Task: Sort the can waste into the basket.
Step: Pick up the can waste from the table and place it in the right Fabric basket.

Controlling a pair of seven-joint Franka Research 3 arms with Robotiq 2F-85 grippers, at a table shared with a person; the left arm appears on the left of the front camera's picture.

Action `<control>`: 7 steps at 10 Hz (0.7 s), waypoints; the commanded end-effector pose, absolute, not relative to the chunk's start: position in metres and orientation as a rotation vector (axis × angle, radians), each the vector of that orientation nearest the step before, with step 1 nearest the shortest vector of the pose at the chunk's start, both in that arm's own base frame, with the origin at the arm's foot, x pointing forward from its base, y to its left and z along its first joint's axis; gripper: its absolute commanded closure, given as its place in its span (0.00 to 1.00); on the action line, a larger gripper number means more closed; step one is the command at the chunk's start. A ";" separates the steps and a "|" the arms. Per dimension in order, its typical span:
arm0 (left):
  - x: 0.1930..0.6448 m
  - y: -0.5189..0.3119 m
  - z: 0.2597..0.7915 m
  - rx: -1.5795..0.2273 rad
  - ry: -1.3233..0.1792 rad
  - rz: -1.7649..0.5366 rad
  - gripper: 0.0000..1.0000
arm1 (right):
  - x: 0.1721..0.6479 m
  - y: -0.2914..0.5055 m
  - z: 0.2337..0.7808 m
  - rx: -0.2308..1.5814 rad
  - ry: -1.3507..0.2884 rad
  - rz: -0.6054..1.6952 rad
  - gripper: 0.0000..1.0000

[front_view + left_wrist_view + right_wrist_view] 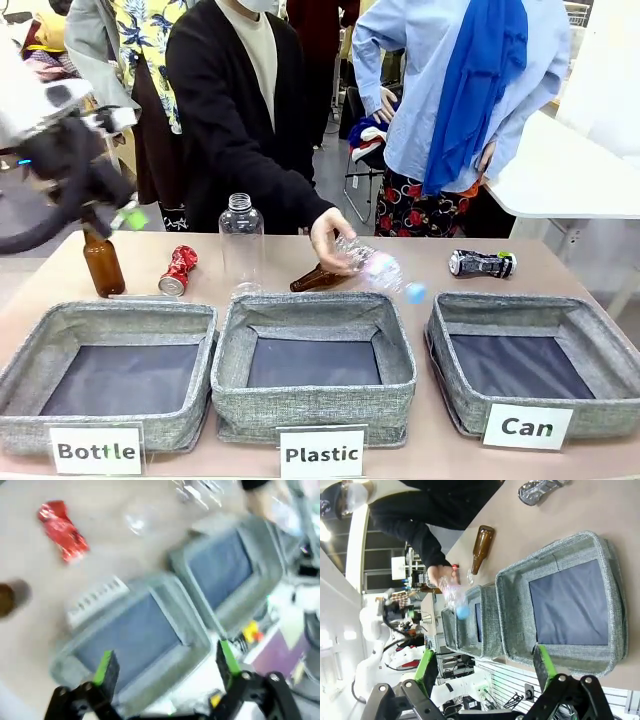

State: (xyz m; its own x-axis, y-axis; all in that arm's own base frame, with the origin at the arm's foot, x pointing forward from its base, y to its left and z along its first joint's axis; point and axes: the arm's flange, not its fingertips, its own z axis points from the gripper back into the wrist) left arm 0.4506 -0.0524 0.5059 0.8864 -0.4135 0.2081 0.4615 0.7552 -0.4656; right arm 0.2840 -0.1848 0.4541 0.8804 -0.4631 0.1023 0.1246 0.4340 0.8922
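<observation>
Nearest me sits the grey woven-fabric rectangular basket carded "Can" [600, 418]. Just behind it on the tabletop [570, 282] lies the crushed black-silver can [482, 263]. The crushed red can [179, 271] lies well apart, toward my left. My left claw [165, 659] and right claw [485, 659] both gape wide, grasping nothing.

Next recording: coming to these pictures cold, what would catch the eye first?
Mid-table, a person's hand holds a clear plastic bottle with a blue cap, tilted above the far rim of the Plastic basket. Three grey baskets line the near edge, and both crushed cans lie on the table beyond them: the red can behind the Bottle basket, the dark can behind the Can basket.
</observation>
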 end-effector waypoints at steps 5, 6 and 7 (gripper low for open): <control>0.368 0.030 0.494 -0.655 -0.048 -0.522 0.00 | 0.286 -0.186 0.454 1.083 -0.385 -0.353 0.00; 0.389 0.016 0.496 -0.630 -0.035 -0.514 0.00 | 0.286 -0.186 0.454 1.083 -0.385 -0.353 0.00; 0.412 0.000 0.498 -0.594 -0.047 -0.481 0.00 | 0.286 -0.186 0.454 1.083 -0.385 -0.353 0.00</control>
